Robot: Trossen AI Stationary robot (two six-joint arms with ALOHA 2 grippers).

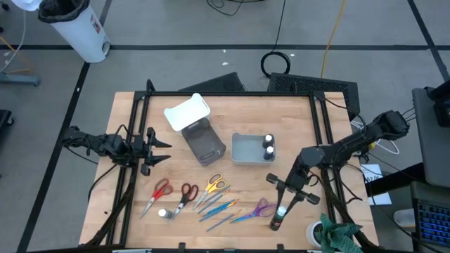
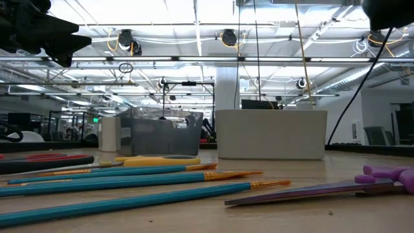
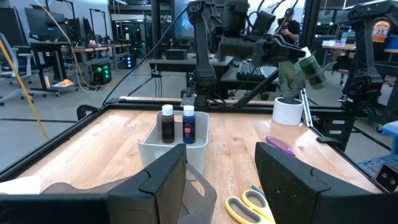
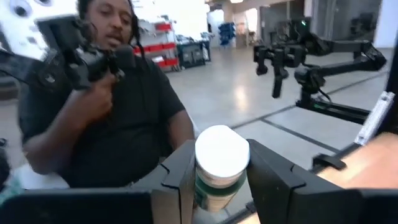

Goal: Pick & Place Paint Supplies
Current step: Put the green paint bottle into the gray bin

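Note:
My right gripper (image 1: 281, 209) hangs over the table's near right part, shut on a small green-labelled bottle with a white cap (image 4: 222, 155). A grey bin (image 1: 242, 150) at mid-table holds two more white-capped bottles (image 3: 177, 123) standing upright. A further bottle (image 1: 163, 212) lies on the wood near the red scissors (image 1: 160, 190). Dark red (image 1: 186, 193), yellow (image 1: 214, 185) and purple scissors (image 1: 264, 207) and several thin brushes (image 1: 218, 211) lie flat along the near edge. My left gripper (image 1: 160, 149) waits open at the left, level, with nothing between its fingers. My right gripper pinches the bottle's sides just under the cap (image 4: 214, 186) between its two fingers (image 4: 177, 180). The fingers lie about level and point toward the table's near edge. The bottle is lifted clear of the table and tilted, cap (image 1: 282, 209) toward the wrist, body (image 1: 275, 225) reaching out past the fingertips.
A clear tub (image 1: 204, 144) with a white lid (image 1: 186, 112) leaning at its far side stands left of the bin. A small plant in a white pot (image 1: 330, 235) sits at the near right corner. A person (image 4: 106, 106) stands beyond the near edge.

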